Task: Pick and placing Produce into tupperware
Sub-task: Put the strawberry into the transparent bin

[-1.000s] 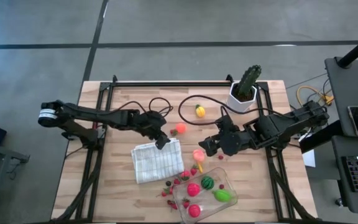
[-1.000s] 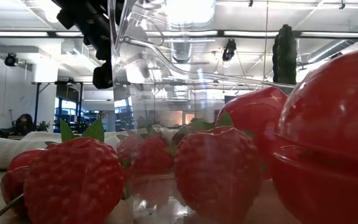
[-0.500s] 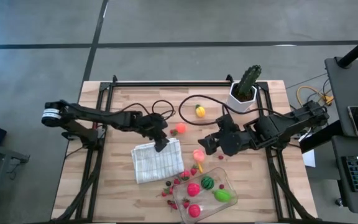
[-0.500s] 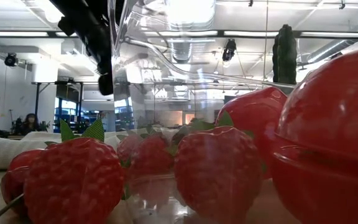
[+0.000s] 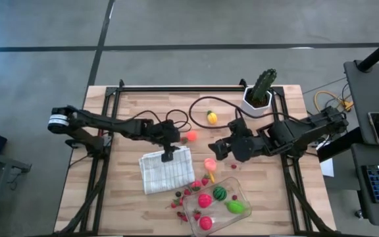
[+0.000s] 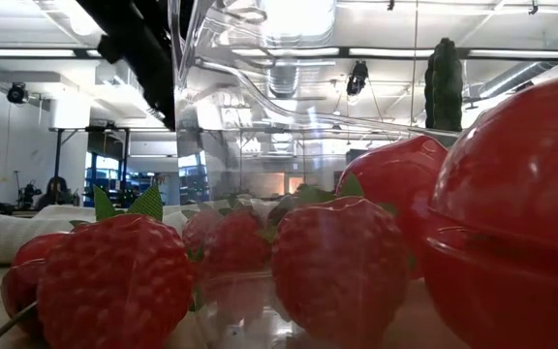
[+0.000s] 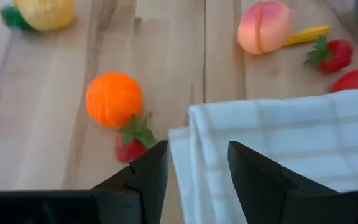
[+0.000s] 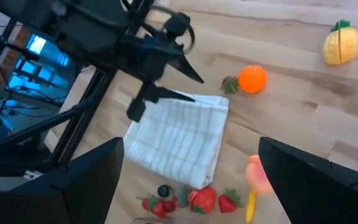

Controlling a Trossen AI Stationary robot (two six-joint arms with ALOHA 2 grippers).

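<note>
**On the table: both hands empty, fruit partly packed**

On the wooden table [image 5: 130, 105], the checked cloth [image 5: 167, 170] lies left of the clear tupperware [image 5: 239, 192], which holds some produce [image 5: 204, 200]. The left hand [image 5: 168, 155] hovers at the cloth's far edge, fingers narrowly parted, holding nothing. The right hand [image 5: 214, 149] hangs wide open, empty, above a peach [image 5: 210, 163]. An orange [image 7: 114, 99] lies near the cloth's corner.

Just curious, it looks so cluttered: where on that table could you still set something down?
Bare wood lies behind the folded cloth on the left, and around the yellow fruit. It is crowded where berries crowd the tupperware.
</note>
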